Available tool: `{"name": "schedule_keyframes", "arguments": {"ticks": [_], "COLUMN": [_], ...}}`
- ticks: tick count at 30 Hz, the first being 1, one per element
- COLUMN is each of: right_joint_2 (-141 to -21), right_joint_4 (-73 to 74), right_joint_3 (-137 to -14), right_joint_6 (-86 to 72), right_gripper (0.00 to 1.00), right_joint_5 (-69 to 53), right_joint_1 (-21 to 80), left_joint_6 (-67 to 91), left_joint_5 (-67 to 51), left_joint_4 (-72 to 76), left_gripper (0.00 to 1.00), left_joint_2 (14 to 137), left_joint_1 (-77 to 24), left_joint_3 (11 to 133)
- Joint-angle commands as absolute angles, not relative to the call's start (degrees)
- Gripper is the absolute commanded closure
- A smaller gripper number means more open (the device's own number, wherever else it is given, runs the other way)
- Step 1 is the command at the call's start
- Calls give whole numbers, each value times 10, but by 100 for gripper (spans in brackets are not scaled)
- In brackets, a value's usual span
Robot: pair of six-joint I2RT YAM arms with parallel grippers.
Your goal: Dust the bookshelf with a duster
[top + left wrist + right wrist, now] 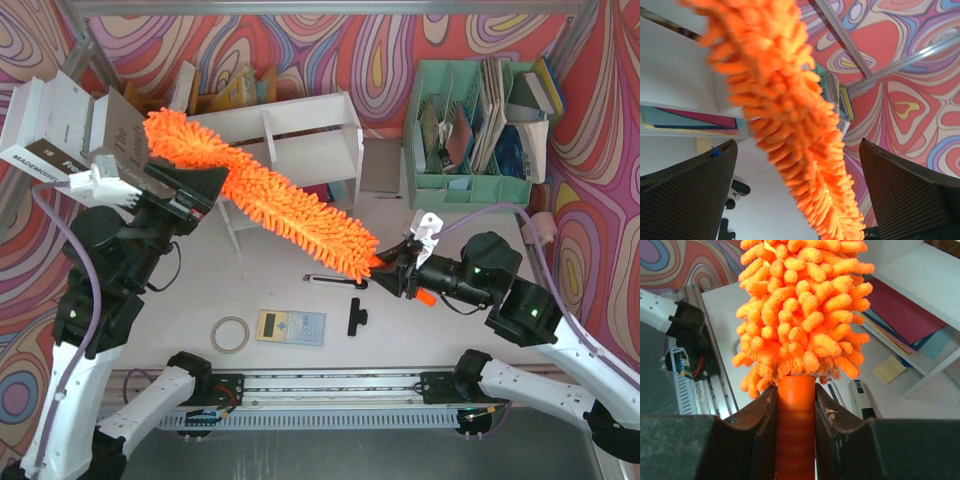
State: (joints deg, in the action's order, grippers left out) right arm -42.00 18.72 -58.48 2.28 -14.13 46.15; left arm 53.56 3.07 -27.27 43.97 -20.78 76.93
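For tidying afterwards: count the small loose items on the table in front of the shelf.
4: a tape roll, a calculator just right of it, a black T-shaped piece further right, and a thin dark rod by the duster. Others may hide under it.

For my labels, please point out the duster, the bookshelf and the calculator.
duster (290,205), top view, middle of the fluffy head.
bookshelf (310,120), top view, flat white top.
calculator (290,327), top view, middle of its face.

Duster (280,200) diag. across bookshelf (320,120), not touching it; organizer (470,188) to shelf's right, calculator (290,327) in front.
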Motion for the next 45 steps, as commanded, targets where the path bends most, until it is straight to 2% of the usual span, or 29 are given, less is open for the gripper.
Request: {"name": "schedule_keyframes", "arguments": {"ticks": [1,6,12,18,21,26,29,30,33,37,42,45], "right_joint_2": [-423,-423,-412,-408,-402,-392,-389,-387,-378,-364,-352,-346], "right_joint_4": [143,152,161,168,164,153,149,149,142,130,120,112], "right_joint_3": [-591,-587,-581,-578,-573,-569,-566,-565,-557,-546,-540,-534], "right_joint_6": [40,50,60,66,67,67,66,64,58,52,44,37], "right_gripper": [100,100,100,100,100,83,72,63,46,28,16,12], "right_joint_5": [-202,-212,-195,-202,-185,-146,-120,-108,-77,-43,-5,33], "right_joint_1": [463,463,463,463,463,462,463,463,463,462,463,463], "left_joint_6": [504,483,484,498,499,483,460,450,416,360,389,482], "left_joint_5": [79,149,216,276,319,401,451,470,551,665,758,807], "left_joint_4": [-215,-213,-193,-188,-157,-105,-74,-63,-26,39,30,-56], "left_gripper": [2,10,34,69,81,100,100,100,100,100,100,100], "left_joint_2": [459,475,447,431,409,398,405,408,412,405,378,369], "left_joint_1": [-280,-351,-399,-446,-485,-565,-619,-646,-709,-780,-804,-809], "left_joint_3": [770,760,714,680,647,619,622,622,617,596,569,572]}}
